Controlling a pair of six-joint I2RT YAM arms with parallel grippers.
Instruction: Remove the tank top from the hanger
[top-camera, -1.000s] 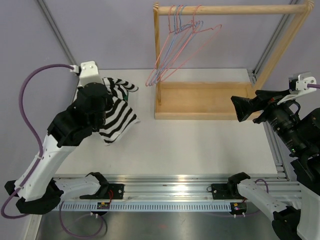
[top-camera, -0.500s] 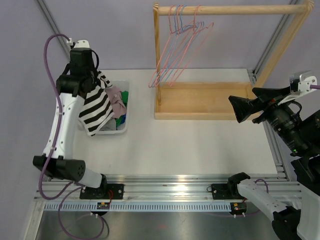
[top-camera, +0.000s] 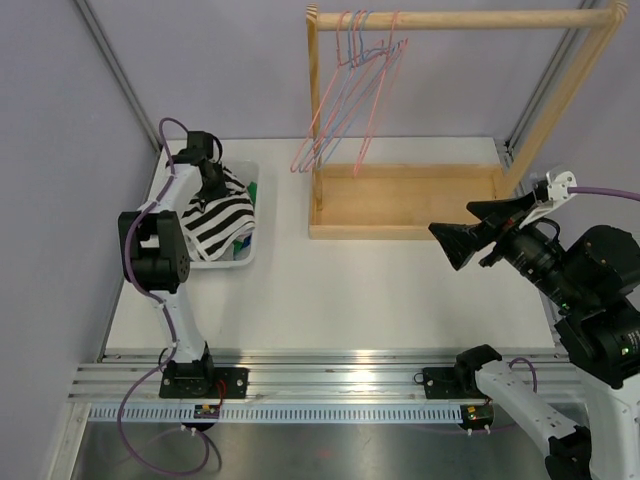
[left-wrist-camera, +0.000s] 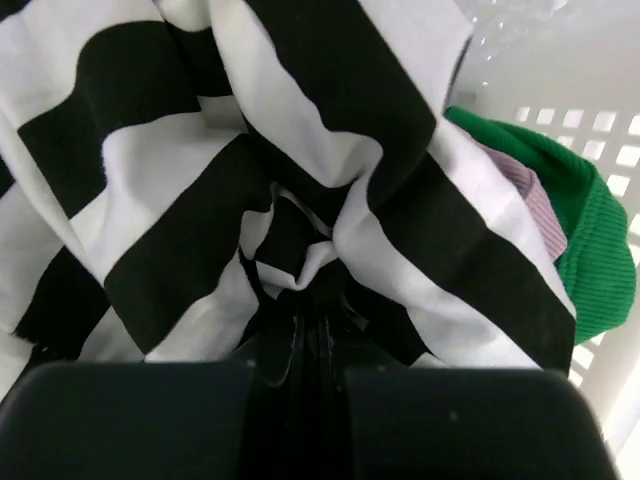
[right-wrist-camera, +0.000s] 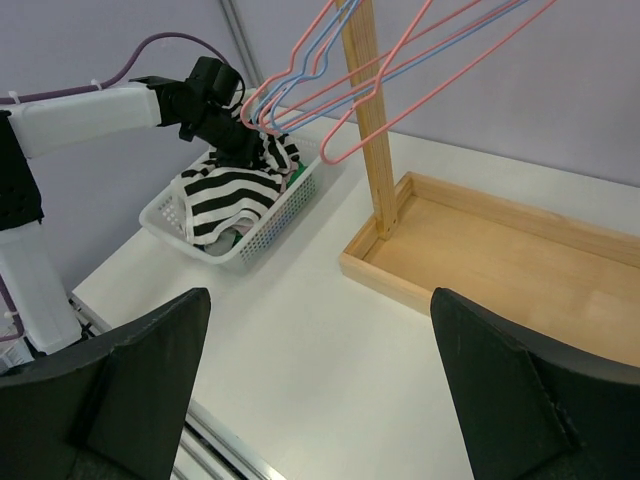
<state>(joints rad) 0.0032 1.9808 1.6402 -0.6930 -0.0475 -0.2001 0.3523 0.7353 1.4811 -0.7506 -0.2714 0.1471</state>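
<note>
The tank top (top-camera: 218, 215) lay in the basket (top-camera: 250, 235), off its hanger, heaped on the other clothes there, among them a green garment (left-wrist-camera: 590, 240). The left gripper (top-camera: 212, 178) was down inside the basket at its far end. Its fingers were pressed together on a bunched fold of striped cloth, which the wrist view showed gathering into the pinch. I judged it held on only to steer the top in, so the grip had yet to be let go. The right gripper (top-camera: 455, 240) hung well to the right of the basket with fingers spread wide and nothing between them, likely parked out of the way. The hangers (top-camera: 352, 60) hung bare, far right of the basket and beyond it.

Half a second before, the left gripper was raised over the basket's left rim, with the top dangling and draping across that edge. Since then it had dropped, and the cloth had settled inside the walls. The right gripper had drifted a little toward the basket, and the hangers had swung slightly.
</note>
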